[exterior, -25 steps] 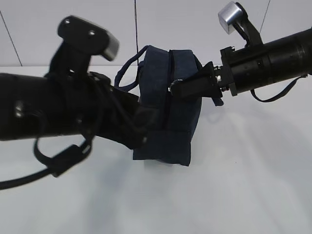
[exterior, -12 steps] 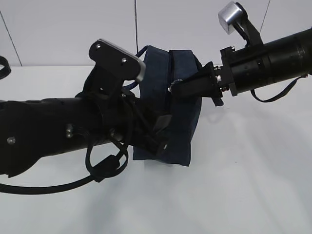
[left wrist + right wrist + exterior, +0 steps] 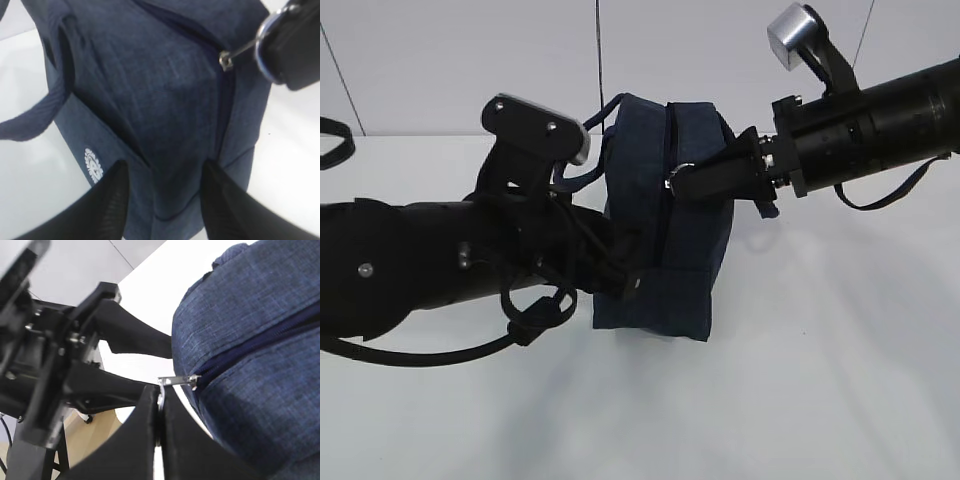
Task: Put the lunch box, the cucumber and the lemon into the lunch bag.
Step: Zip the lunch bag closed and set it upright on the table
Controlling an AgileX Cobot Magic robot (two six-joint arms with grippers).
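The dark navy lunch bag (image 3: 670,215) stands upright on the white table, its zipper running over the top and down the near end. My right gripper (image 3: 682,181) is shut on the metal ring pull (image 3: 263,52), with the slider (image 3: 193,379) just beyond its fingertips (image 3: 150,407). At the bag's lower left end my left gripper (image 3: 626,285) stands open. Its two fingers (image 3: 112,192) lie against the fabric (image 3: 165,100), which is broader than their gap. A white round logo (image 3: 93,165) shows beside one finger. The lunch box, the cucumber and the lemon are out of view.
My left arm (image 3: 430,265) fills the left half of the exterior view, with cables looping under it. A loop handle (image 3: 582,152) sticks out of the bag behind that arm's wrist camera. A black strap (image 3: 334,140) shows at the far left edge.
My left arm has swung right, bringing its wrist camera close to the bag's handle. The bag and the right gripper have not moved.
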